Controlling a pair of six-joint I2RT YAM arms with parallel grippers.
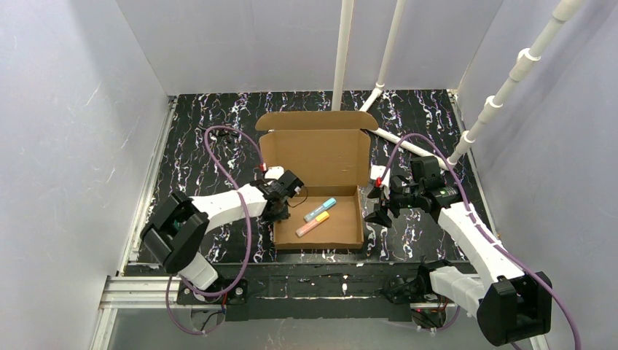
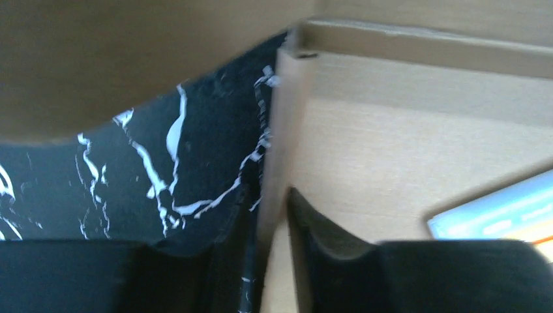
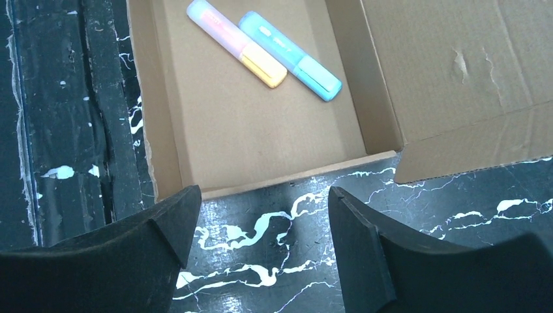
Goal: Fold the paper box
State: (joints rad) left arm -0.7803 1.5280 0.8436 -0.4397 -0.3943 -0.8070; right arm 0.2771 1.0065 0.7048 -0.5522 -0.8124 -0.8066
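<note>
The paper box (image 1: pixel 339 227) is a brown cardboard tray at the table's middle, its lid (image 1: pixel 313 157) standing open behind it. A blue marker (image 1: pixel 321 208) and an orange marker (image 1: pixel 312 224) lie inside. My left gripper (image 1: pixel 280 200) sits at the tray's left wall; in the left wrist view that wall (image 2: pixel 287 117) runs between the two fingers of the left gripper (image 2: pixel 270 202), one outside and one inside, closing on it. My right gripper (image 1: pixel 379 208) hovers open just right of the tray, with only table between its fingers. The right wrist view shows the right gripper (image 3: pixel 261 215) and the tray's near wall (image 3: pixel 293 177).
White pipes (image 1: pixel 342 51) rise behind the box, and another jointed white pipe (image 1: pixel 503 91) slants along the right side. Grey walls enclose the black marbled table (image 1: pixel 197 153). A side flap of the lid (image 3: pixel 469 153) hangs near my right gripper.
</note>
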